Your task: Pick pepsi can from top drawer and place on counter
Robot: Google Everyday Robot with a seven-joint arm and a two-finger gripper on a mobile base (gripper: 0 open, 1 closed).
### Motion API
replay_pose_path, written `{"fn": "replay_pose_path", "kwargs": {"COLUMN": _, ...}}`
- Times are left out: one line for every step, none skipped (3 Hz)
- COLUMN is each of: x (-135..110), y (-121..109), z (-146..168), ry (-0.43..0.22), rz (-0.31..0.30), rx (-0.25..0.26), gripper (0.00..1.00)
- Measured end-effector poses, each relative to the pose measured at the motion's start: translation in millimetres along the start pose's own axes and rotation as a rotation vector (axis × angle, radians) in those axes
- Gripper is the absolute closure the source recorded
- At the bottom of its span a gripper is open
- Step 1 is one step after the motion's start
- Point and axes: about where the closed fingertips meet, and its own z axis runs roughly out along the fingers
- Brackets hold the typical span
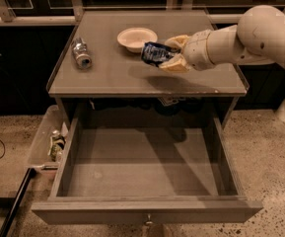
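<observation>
The pepsi can point(153, 53) is dark blue and lies tilted in my gripper point(170, 54), which is shut on it. The gripper holds the can a little above the counter point(112, 75), just right of its middle, near the white bowl. The arm reaches in from the right. The top drawer point(147, 169) is pulled fully open below the counter, and its inside shows nothing in it. Its front panel with a small knob point(147, 222) is at the bottom of the view.
A white bowl point(136, 37) sits at the back middle of the counter. A silver-grey can point(81, 54) lies on its left part. A clear plastic bin point(47, 144) with small items stands on the floor left of the drawer. A dark bar lies at bottom left.
</observation>
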Motion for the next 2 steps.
{"fn": "replay_pose_path", "kwargs": {"x": 7.7, "y": -13.0, "z": 14.4, "ry": -0.028, "rz": 0.064, "rx": -0.016, "gripper": 1.0}}
{"fn": "replay_pose_path", "kwargs": {"x": 15.6, "y": -22.5, "z": 21.2, "ry": -0.034, "rz": 0.139, "rx": -0.036, "gripper": 1.0}}
